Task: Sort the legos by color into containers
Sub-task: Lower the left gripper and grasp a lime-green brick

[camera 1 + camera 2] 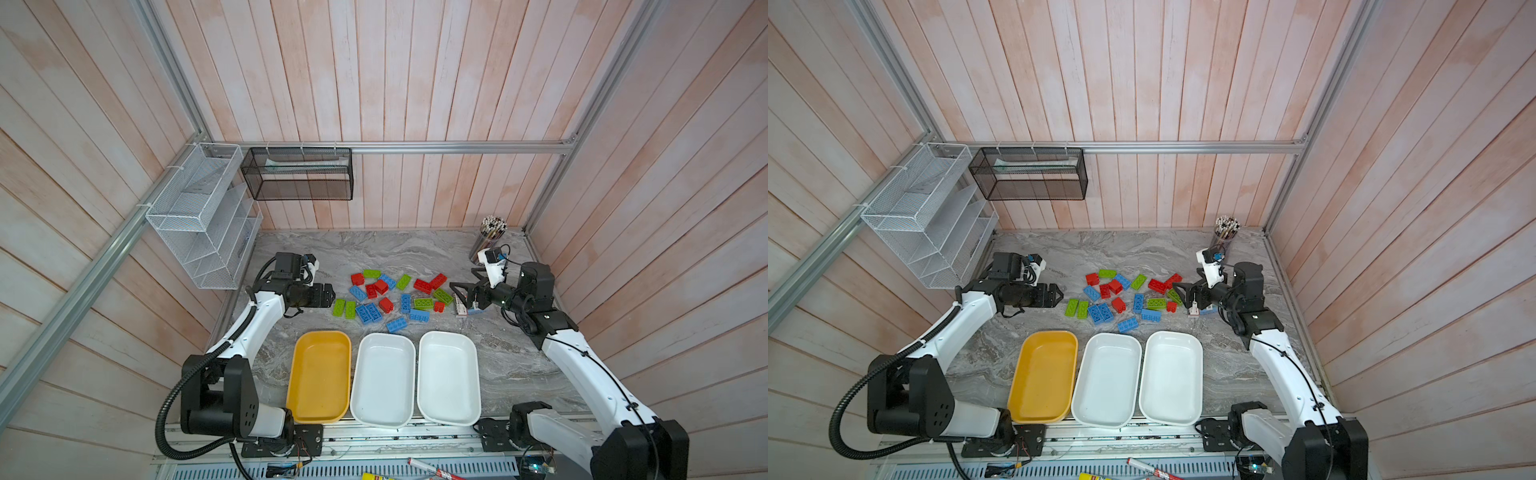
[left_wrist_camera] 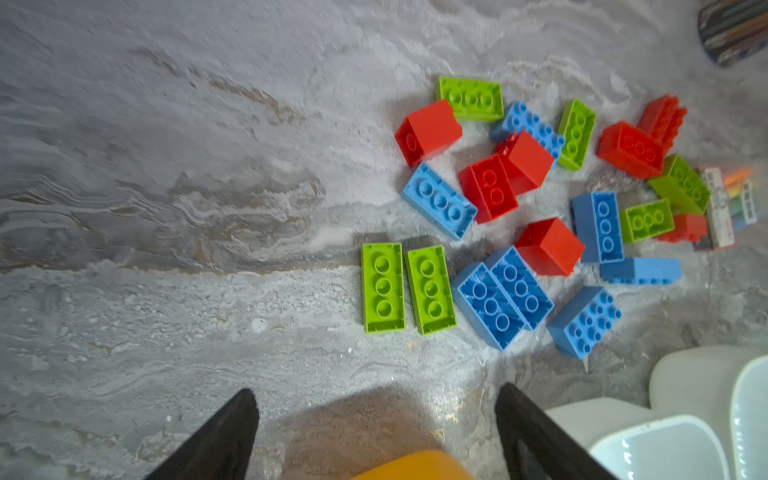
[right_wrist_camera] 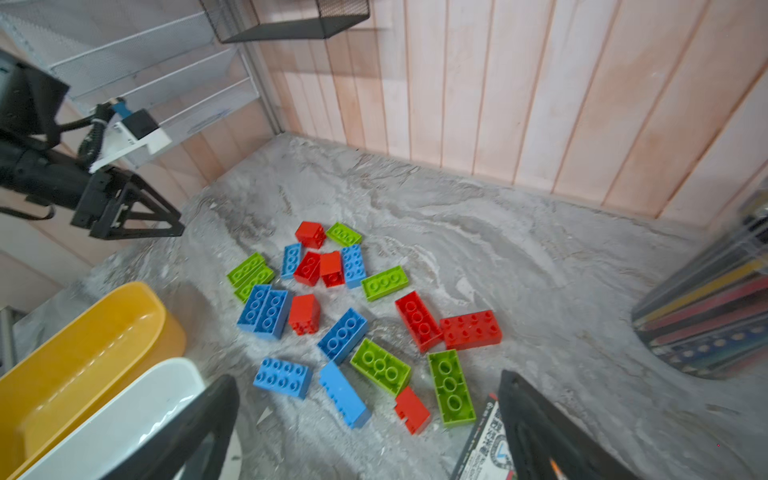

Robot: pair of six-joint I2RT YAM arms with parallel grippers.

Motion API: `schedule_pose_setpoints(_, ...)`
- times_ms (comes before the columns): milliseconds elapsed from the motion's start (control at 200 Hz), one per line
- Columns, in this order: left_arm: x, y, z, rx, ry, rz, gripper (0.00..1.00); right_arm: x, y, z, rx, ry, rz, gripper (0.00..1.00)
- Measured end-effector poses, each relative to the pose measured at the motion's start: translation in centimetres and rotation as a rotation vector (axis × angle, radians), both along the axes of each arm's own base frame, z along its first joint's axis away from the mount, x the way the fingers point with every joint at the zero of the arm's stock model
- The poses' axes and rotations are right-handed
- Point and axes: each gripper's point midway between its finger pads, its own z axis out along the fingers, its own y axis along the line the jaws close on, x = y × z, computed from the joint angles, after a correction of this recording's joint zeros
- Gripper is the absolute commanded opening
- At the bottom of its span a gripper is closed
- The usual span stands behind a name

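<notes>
Both top views — legos (image 1: 381, 286): roughly twenty red, lime and blue bricks, loose in one scatter on the table (image 1: 511, 365), between the two arms and behind the trays; none sorted. The containers: yellow tray (image 1: 320, 374), middle white tray (image 1: 382, 378), right white tray (image 1: 449, 374), side by side at the near edge, all three empty. Left wrist view: left jaws spread wide, holding nothing, above bare table short of a pair of lime bricks (image 2: 383, 287) lying studs-down, just beside each other. Judged handling: light, rigid, hollow plastic with smooth, slick walls; not fragile; best pinched across the short width on the flat long sides, starting with outliers that have clearance. Right wrist view: right jaws equally wide, empty, over the scatter's edge near a small red brick (image 3: 411, 409) and a lime brick (image 3: 451, 386); a flat labelled pack (image 3: 482, 436) lies partly hidden by one jaw — not to be taken.
</notes>
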Motion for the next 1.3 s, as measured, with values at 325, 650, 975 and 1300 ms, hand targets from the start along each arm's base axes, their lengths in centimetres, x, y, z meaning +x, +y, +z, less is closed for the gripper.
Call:
schedule_pose_setpoints(325,-0.6,-2.6,-6.5,0.066,0.178,-0.085,0.82,-4.3,4.7,-1.1,-0.037,0.104,0.173,0.98)
schedule_pose_setpoints(650,2.2,-2.5,-8.6,0.166,0.179,-0.083,0.65,-5.6,6.4,-1.3,-0.038,0.127,0.216,0.98)
schedule_pose_setpoints(975,2.7,-3.0,-9.6,0.183,0.177,-0.094,0.58,-5.5,6.3,-1.4,-0.037,0.135,0.203,0.98)
schedule_pose_setpoints(1300,3.4,-2.8,-10.4,0.220,0.175,-0.081,0.46,-5.3,6.1,-1.5,-0.045,0.133,0.188,0.98)
